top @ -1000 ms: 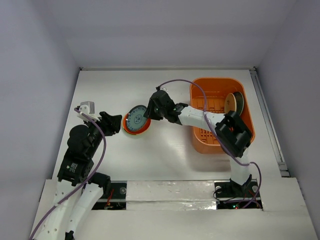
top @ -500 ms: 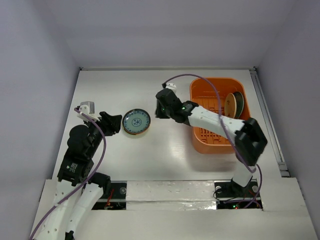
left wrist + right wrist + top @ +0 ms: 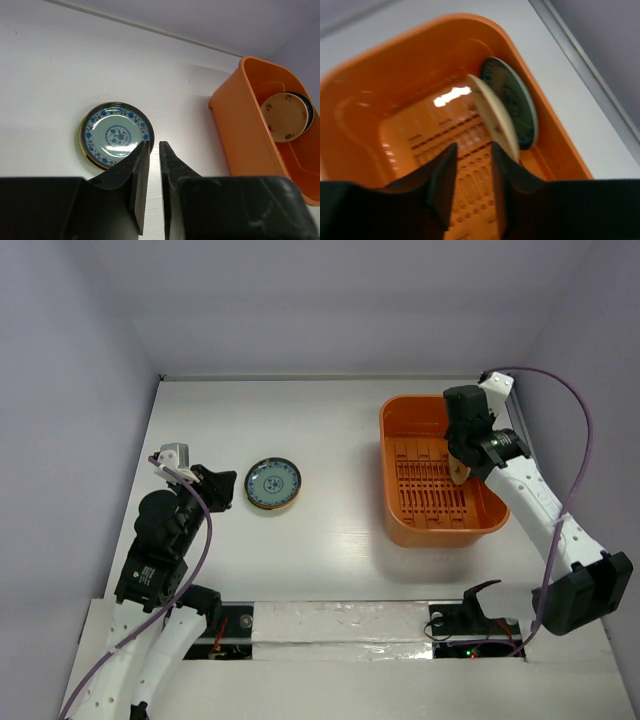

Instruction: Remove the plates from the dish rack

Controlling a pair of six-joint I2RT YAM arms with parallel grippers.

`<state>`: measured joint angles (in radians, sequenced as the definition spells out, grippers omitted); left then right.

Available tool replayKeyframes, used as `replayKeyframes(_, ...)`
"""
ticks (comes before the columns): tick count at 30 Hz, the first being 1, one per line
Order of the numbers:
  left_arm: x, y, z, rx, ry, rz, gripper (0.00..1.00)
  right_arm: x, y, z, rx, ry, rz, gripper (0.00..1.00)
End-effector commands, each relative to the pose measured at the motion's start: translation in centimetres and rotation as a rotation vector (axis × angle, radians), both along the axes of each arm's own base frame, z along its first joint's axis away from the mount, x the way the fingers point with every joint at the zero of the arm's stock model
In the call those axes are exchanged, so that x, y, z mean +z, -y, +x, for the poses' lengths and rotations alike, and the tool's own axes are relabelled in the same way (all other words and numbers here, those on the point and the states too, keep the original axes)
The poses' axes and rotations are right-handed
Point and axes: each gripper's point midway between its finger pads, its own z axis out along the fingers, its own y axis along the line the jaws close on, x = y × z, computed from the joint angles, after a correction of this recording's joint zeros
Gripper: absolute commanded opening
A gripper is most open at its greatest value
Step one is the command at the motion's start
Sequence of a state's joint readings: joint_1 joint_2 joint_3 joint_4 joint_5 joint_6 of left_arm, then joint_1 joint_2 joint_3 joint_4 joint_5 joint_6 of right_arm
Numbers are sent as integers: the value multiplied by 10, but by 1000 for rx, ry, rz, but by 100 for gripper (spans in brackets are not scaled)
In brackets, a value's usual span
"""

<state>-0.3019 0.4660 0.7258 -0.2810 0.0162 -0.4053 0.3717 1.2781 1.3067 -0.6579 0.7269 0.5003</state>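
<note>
A patterned teal plate (image 3: 273, 483) with a dark rim lies flat on the table, and slivers of green and orange edge show under it (image 3: 116, 135). My left gripper (image 3: 228, 485) hovers just left of it, its jaws drawn to a thin slit with nothing between them (image 3: 154, 145). The orange dish rack (image 3: 384, 465) stands at the right. Two plates stand on edge by its far right wall, a cream one (image 3: 494, 117) and a dark teal one (image 3: 514, 107). My right gripper (image 3: 462, 455) hangs open over the rack floor, just left of the cream plate (image 3: 472, 147).
White walls close in the table on the left, back and right. A metal rail (image 3: 535, 480) runs along the table's right edge beside the rack. The right arm's purple cable (image 3: 585, 440) loops above that rail.
The right gripper let go of the patterned plate on the table stack, then swung right to above the dish rack. The left jaws have closed.
</note>
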Motion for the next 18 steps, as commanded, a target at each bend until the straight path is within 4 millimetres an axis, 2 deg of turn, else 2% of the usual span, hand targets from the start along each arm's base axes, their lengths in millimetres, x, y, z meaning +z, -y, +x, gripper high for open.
replayKeyframes(1, 6, 1, 1, -1, 36, -13, 9, -25, 37, -16, -60, -150, -125, 43)
replayKeyframes(2, 6, 1, 2, -1, 33, -12, 9, -29, 40, -15, -53, -165, -133, 48)
replayKeyframes(4, 7, 1, 1, 1, 36, -13, 11, -44, 41, -9, -34, -212, -120, 49)
replayKeyframes(9, 8, 0, 0, 1, 38, -12, 21, -68, 53, 1, -51, -302, -162, 48)
replayKeyframes(11, 8, 1, 0, -1, 40, -11, 22, -77, 54, 8, -42, -333, -167, 47)
replayKeyframes(18, 9, 0, 0, 1, 43, -12, 23, -88, 58, 27, -38, -382, -202, 36)
